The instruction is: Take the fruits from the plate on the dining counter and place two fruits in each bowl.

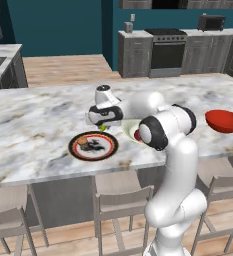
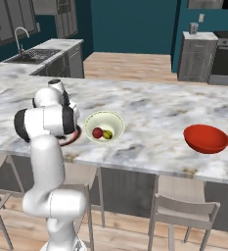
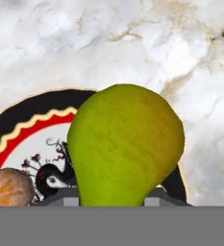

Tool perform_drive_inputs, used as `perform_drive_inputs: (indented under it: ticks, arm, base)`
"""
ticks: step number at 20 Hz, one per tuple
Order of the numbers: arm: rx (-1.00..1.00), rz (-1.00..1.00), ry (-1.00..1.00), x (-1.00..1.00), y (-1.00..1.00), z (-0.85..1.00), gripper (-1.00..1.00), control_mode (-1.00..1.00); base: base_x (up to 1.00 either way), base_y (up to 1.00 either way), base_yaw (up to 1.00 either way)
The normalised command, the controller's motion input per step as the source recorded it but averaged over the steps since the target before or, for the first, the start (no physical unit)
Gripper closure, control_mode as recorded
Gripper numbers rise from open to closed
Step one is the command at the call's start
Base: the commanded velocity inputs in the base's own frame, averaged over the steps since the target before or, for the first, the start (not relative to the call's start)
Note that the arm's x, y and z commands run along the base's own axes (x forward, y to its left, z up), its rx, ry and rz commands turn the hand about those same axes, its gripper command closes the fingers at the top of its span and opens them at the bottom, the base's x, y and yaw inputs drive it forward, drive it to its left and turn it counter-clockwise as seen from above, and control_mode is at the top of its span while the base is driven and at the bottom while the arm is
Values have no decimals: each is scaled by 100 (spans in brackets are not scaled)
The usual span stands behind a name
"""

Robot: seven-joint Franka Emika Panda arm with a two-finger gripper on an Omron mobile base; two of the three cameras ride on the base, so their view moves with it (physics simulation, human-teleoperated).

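1. Gripper (image 1: pixel 104 126) hangs over the plate's 2 o'clock edge, jaws pinched on the green pear (image 3: pixel 125 144). In the hand view the pear sits right up against the camera, narrow end down between the finger tips, wide end pointing away.
2. Plate (image 1: pixel 78 141) lies on the dining counter (image 1: pixel 33 125), left of the arm. The tan-orange fruit (image 3: pixel 7 187) rests on it at roughly 8 o'clock from the pear in the hand view.
3. Cream-white bowl (image 2: pixel 92 123) is just right of the plate, with the dark red fruit (image 2: pixel 97 133) and the small yellow-green fruit (image 2: pixel 107 134) inside. That bowl still has room.
4. Red bowl (image 2: pixel 206 138) is well off to the right at about 3 o'clock, with nothing in it that I can see.
5. Risks, my judgement:
   - Grip is on the tapered end, so the pear could slide out during the long carry to the right.
   - The path crosses the cream-white bowl; a drop there would put three fruits in it.
   - Too low a carry could clip the cream-white bowl's rim and shift it.
   - The pear is tapered, so a release from too high over the red bowl could bounce it out onto the marble.
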Motion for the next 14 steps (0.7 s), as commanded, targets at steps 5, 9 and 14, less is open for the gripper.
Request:
perform_drive_inputs:
  ticks: [5, 9, 14]
  arm:
    - [2, 4, 0, -71, -95, 58, 100, -100]
    - [1, 4, 0, -81, -89, 48, 100, -100]
    - [0, 5, 0, -86, -68, 47, 100, -100]
  base:
    - [0, 0, 0]
    - [0, 0, 0]
    - [0, 0, 0]
